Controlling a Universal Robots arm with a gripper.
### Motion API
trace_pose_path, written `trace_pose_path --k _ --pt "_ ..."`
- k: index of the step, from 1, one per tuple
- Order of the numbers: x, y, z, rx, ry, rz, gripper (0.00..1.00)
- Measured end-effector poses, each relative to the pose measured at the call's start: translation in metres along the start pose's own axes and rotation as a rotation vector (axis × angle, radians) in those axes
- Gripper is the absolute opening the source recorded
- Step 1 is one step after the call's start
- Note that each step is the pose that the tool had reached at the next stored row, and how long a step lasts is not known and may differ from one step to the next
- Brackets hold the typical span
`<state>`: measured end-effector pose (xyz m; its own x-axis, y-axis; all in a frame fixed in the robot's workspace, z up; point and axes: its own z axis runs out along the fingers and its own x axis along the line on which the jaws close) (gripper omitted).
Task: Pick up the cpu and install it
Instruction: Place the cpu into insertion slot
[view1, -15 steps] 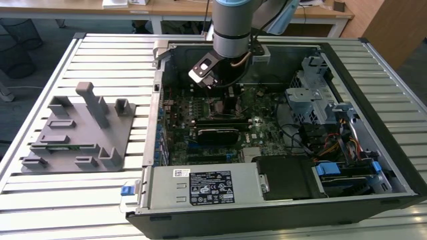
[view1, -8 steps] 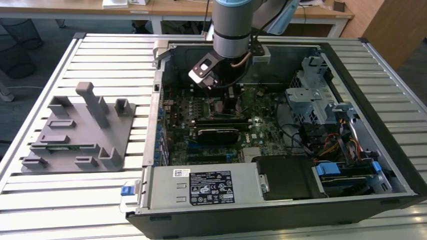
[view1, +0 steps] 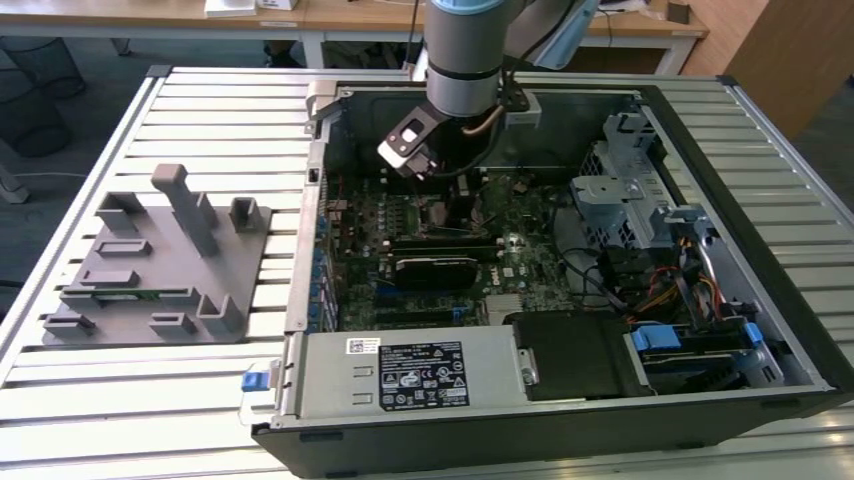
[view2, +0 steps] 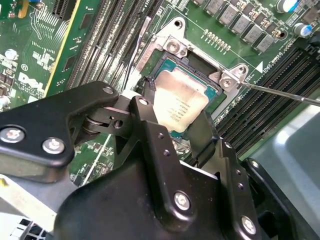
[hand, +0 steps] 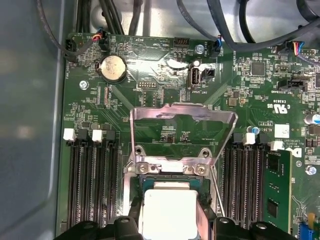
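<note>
Over the open motherboard socket, the gripper is part open around the cpu, its fingers beside two opposite edges (silver top upward); seated or just above, cannot be told.

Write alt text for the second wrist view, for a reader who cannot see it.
A black gripper hangs over the silver cpu, which sits in or just above the open socket of a green motherboard. Dark memory slots run along both sides of the socket, and a thin metal lever sticks out beside it.
</note>
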<state>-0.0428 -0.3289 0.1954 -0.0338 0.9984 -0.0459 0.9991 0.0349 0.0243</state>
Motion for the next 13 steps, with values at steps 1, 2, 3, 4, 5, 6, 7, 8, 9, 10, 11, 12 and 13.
trace_pose_path --k 1,2,3,4,5,6,7,8,9,10,11,12,13 --pt "0.0000 0.0000 0.0000 -0.0002 0.0000 -0.004 0.52" --pt "0.0000 0.0000 0.0000 -0.0004 0.0001 -0.007 0.52" --pt "0.0000 0.0000 -0.0004 -0.0005 0.0002 -0.008 0.52" --pt "-0.0001 0.0000 -0.0013 -0.0003 -0.0001 -0.008 0.52" --pt "-0.0001 0.0000 -0.0022 -0.0004 0.0000 -0.008 0.52" --pt "-0.0001 0.0001 -0.0030 -0.0005 0.0002 -0.008 0.52" --pt "-0.0001 0.0001 -0.0030 -0.0005 0.0004 -0.008 0.52" --pt "-0.0001 0.0001 -0.0030 -0.0006 0.0004 -0.008 0.52" --pt "-0.0001 0.0001 -0.0030 -0.0005 0.0002 -0.008 0.52" --pt "-0.0001 0.0004 -0.0027 -0.0004 0.0002 -0.008 0.52" --pt "-0.0002 0.0008 -0.0025 -0.0004 0.0001 -0.008 0.52" --pt "-0.0002 0.0013 -0.0022 -0.0003 0.0001 -0.008 0.52" --pt "-0.0002 0.0018 -0.0019 -0.0003 0.0002 -0.008 0.52"
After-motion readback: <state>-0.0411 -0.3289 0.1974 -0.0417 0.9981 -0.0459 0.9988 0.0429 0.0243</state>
